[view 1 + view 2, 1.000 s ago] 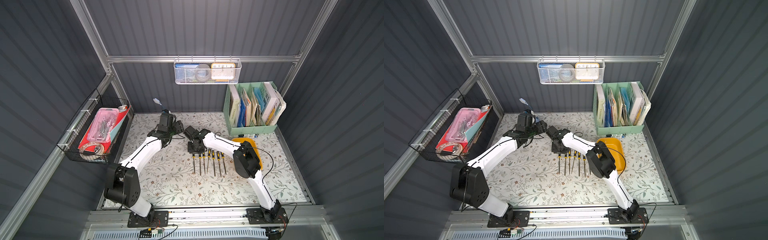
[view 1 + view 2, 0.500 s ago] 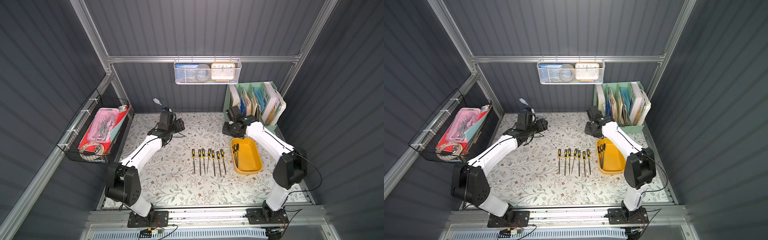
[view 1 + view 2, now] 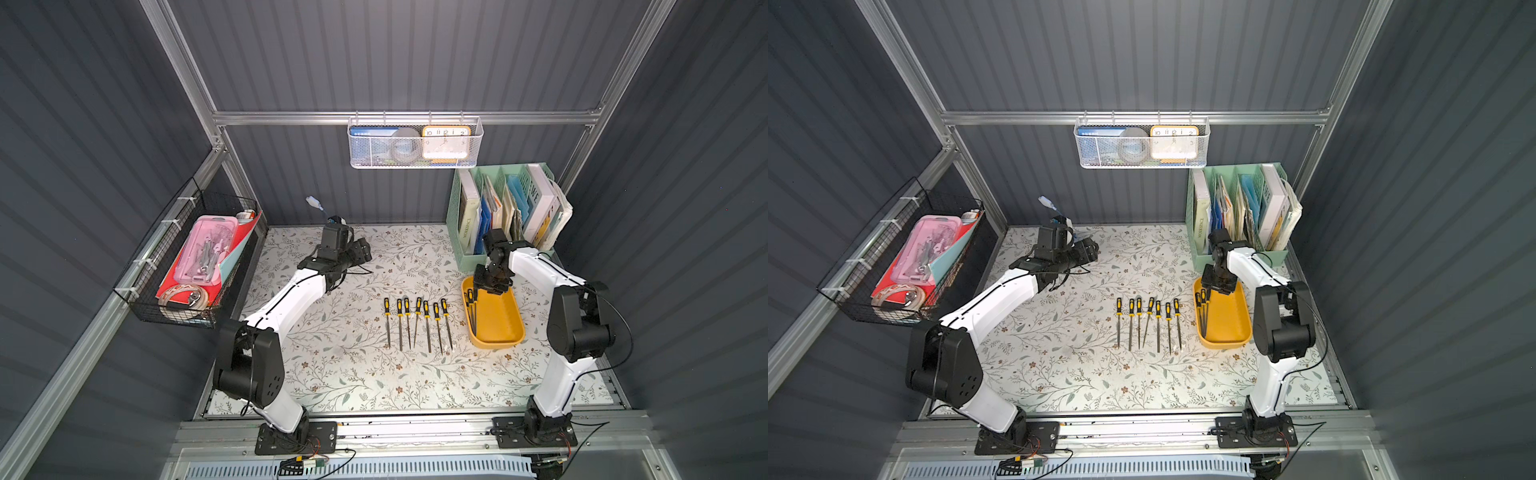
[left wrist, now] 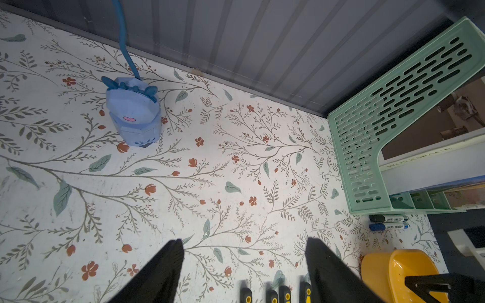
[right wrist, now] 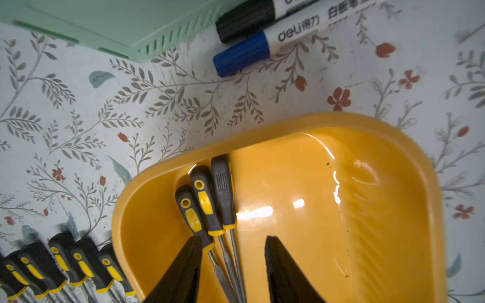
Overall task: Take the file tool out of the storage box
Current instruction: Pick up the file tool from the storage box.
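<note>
Table: the flowered tabletop (image 3: 340,374) fills the booth floor, and both arms reach in from the near rail.
Book organiser: the mint-green book organiser (image 3: 456,224) stands in the far corner on the right arm's side, full of books.
Storage box: the yellow storage box (image 3: 498,332) lies on the tabletop just in front of the organiser, mostly bare inside.
Right gripper: the right gripper (image 5: 233,238) hangs over the box's far end, released. Its fingers stand either side of the file shafts with nothing clamped. One fingertip overlaps a handle, but I cannot tell whether it touches.
Left gripper: the left gripper (image 4: 244,240) hovers spread wide over bare table, well apart from the box, holding nothing.
Files in the box: three files (image 5: 207,199) lie packed side by side against the long wall nearest the row, handles toward the organiser.
Files outside: a row of seven files (image 3: 427,309) lies on the table just beside the box.
Handling: I'd reckon each file is light and stiff, with a thin, slick steel shaft apt to roll or swing. The rubbery black-and-yellow handle, near its yellow collar, looks the place to pinch. Packed this close, one may drag its neighbours.
Views: only the right wrist view separates the three handles; both wrist views show two markers (image 5: 241,52) by the organiser's foot. In both top views the gripper covers that end. Only the top views show the whole row.
</note>
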{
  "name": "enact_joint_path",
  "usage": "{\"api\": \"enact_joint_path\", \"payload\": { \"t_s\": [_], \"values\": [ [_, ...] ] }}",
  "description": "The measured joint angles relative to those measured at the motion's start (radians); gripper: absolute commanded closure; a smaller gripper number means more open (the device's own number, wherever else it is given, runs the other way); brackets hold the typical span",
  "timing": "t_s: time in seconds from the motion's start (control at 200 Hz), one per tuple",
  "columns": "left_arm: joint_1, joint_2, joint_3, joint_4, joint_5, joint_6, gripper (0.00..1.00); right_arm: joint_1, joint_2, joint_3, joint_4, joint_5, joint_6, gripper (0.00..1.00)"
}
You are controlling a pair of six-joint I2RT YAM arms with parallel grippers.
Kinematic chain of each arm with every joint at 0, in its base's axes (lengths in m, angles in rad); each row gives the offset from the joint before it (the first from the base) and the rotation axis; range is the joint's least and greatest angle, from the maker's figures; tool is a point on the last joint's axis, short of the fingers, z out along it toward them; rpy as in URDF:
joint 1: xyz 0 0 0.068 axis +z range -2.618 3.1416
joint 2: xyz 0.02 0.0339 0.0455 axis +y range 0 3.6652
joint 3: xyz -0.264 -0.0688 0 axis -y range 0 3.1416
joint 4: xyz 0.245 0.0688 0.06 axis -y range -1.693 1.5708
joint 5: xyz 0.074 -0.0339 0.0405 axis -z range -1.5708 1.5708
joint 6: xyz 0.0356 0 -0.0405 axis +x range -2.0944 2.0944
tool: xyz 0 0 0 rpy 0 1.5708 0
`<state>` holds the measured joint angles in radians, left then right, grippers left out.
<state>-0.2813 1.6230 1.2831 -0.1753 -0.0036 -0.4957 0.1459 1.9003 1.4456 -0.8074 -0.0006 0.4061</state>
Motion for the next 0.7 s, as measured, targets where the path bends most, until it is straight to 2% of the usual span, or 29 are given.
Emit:
{"api": "enact_joint_path", "payload": {
  "t_s": [0.27,0.7],
  "values": [
    [0.000,0.000,0.000,0.000,-0.001,0.000,0.20,-0.009,0.086,0.002,0.011,0.001,-0.028,0.64],
    [0.000,0.000,0.000,-0.002,-0.006,0.000,0.20,-0.011,0.118,0.027,0.011,-0.021,-0.052,0.66]
  ]
}}
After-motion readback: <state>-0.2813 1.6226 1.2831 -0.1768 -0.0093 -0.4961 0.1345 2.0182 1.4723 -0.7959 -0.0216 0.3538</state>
